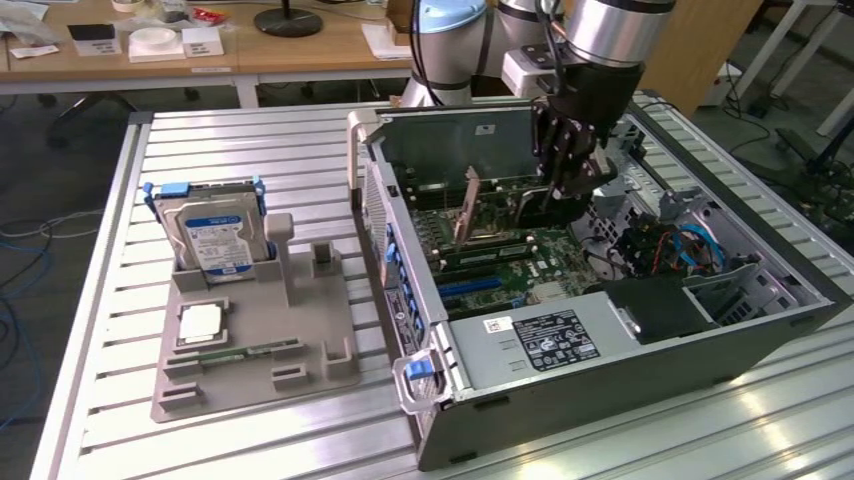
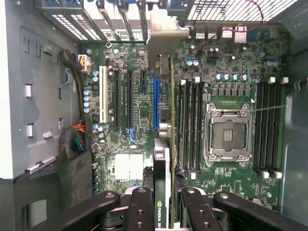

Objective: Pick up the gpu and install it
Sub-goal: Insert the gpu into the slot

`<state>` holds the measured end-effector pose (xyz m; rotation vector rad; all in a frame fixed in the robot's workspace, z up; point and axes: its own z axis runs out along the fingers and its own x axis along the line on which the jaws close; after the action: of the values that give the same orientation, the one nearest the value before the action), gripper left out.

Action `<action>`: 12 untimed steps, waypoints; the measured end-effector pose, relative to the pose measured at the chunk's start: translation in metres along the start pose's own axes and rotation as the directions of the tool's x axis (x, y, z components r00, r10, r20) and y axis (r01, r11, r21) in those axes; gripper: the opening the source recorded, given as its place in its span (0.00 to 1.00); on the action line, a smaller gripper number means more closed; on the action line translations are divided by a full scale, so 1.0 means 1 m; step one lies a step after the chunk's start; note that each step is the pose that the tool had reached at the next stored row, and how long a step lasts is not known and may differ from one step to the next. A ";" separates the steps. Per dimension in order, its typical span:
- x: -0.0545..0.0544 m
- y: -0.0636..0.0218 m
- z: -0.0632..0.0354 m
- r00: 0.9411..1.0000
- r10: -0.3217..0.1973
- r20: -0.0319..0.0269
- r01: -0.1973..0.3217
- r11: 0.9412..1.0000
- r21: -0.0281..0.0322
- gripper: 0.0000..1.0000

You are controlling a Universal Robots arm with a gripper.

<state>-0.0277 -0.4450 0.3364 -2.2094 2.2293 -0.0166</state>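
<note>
Wrist view: gpu (image 2: 161,166) gripped in tool (image 2: 164,204), edge-on.

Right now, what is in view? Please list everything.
gpu: one, dark, upright above the motherboard, between the fingers
computer case: one, dark grey, open, on the table
motherboard: one, green, inside the case
holder: one, grey, on the table beside the case
hard drive: one, silver, blue-white label, upright in the holder
memory stick: one, green, flat in the holder
table: one, silver slats
arm: one, silver, above the case
fingers: two, black, shut on the gpu
</note>
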 end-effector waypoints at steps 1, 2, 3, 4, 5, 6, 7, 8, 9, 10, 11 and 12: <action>0.000 0.0000 0.0000 1.000 0.000 0.000 0.000 1.000 0.000 0.27; 0.000 0.0001 0.0000 1.000 0.000 0.000 0.000 1.000 0.000 0.27; 0.000 0.0001 0.0000 1.000 0.000 0.000 0.000 1.000 0.000 0.27; 0.000 0.0001 0.0000 1.000 0.000 0.000 0.000 1.000 0.000 0.27; 0.000 0.0001 0.0001 1.000 0.000 0.000 0.000 1.000 0.000 0.27; 0.001 0.0002 0.0002 1.000 0.000 0.000 0.000 1.000 0.000 0.27; 0.001 0.0002 0.0001 1.000 0.000 0.000 0.000 1.000 0.000 0.27; 0.001 0.0003 0.0004 1.000 0.000 0.000 0.000 1.000 0.000 0.27; 0.001 0.0003 0.0011 1.000 0.000 0.000 0.000 1.000 0.000 0.27; 0.001 0.0003 0.0026 1.000 0.000 0.000 0.000 1.000 0.000 0.27; 0.001 0.0003 0.0046 1.000 0.000 0.000 0.000 1.000 0.000 0.27; 0.001 0.0004 0.0063 1.000 0.000 0.000 0.000 1.000 0.000 0.27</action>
<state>-0.0280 -0.4464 0.3301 -2.2093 2.2292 -0.0166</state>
